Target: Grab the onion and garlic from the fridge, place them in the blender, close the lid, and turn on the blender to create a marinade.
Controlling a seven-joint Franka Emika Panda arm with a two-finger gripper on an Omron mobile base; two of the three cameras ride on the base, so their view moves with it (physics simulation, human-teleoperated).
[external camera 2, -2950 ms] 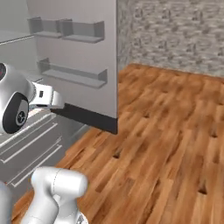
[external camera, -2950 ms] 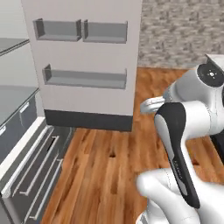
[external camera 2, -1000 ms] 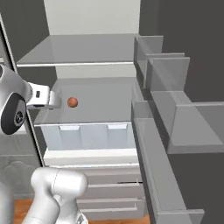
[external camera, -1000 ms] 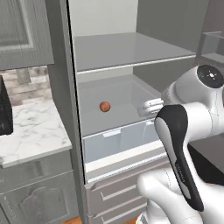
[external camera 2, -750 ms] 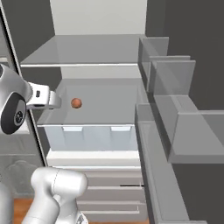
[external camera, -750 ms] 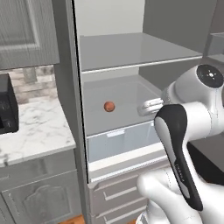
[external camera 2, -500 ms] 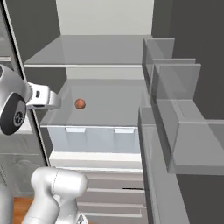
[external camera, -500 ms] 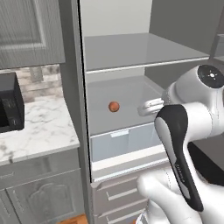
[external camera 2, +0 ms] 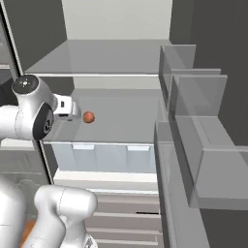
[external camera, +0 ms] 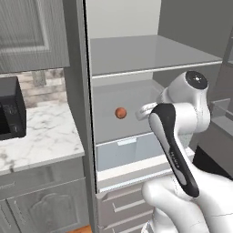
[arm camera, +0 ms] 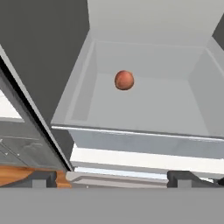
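Onion [external camera: 120, 113] sits alone on the open fridge's [external camera: 136, 54] grey shelf.

The arm [external camera: 182, 150] is glossy white with rounded, bulbous links. A long dark-grey band runs down one link, and a dark round cap tops the upper joint. The end effector [arm camera: 111, 177] has two small, dark, blocky finger tips.

Base views flank the fridge [external camera: 136, 54] (hand view looks closer in).
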